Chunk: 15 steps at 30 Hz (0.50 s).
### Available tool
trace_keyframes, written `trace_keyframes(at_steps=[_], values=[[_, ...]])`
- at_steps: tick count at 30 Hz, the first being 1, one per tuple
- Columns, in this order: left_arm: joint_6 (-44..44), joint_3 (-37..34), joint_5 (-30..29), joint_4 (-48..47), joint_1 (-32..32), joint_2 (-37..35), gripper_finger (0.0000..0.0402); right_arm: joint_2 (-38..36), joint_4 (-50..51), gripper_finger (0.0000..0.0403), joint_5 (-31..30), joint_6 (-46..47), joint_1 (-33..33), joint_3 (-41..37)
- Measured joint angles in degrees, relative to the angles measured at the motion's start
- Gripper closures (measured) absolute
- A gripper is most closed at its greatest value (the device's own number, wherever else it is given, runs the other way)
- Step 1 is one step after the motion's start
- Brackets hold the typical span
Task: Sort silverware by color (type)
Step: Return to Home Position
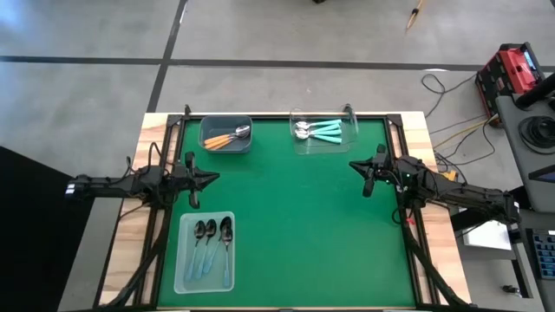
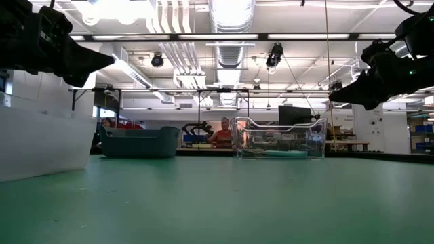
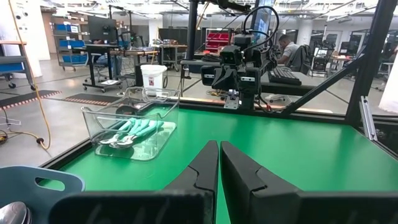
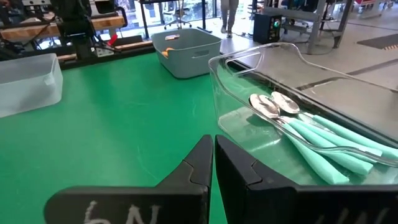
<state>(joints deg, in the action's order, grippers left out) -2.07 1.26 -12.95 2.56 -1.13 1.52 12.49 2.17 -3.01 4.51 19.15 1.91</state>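
Observation:
Orange-handled spoons (image 1: 227, 137) lie in a grey-blue bin (image 1: 208, 143) at the table's far left. Teal-handled spoons (image 1: 319, 131) (image 4: 311, 134) lie in a clear tray (image 1: 297, 145) at the far middle, also in the left wrist view (image 3: 127, 132). Dark-bowled spoons with light-blue handles (image 1: 211, 244) lie in a frosted tray (image 1: 184, 282) at the near left. My left gripper (image 1: 212, 178) (image 3: 219, 152) hovers shut at the left side. My right gripper (image 1: 353, 165) (image 4: 213, 149) hovers shut at the right side, near the clear tray.
The green mat (image 1: 303, 225) is bare across its middle and near right. The table's wooden border (image 1: 130, 234) and black frame rails run along both sides. Cables and equipment (image 1: 512, 74) lie on the floor beyond the right edge. People sit in the room behind.

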Motion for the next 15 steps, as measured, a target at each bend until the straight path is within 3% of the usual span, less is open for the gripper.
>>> trace_keyframes(at_steps=[15], values=[[0.0, 0.0, 0.0, 0.0, 0.0, 0.0, 0.0401, -0.3, 0.0, 0.0394, -0.1, -0.1, -1.3, 0.0]])
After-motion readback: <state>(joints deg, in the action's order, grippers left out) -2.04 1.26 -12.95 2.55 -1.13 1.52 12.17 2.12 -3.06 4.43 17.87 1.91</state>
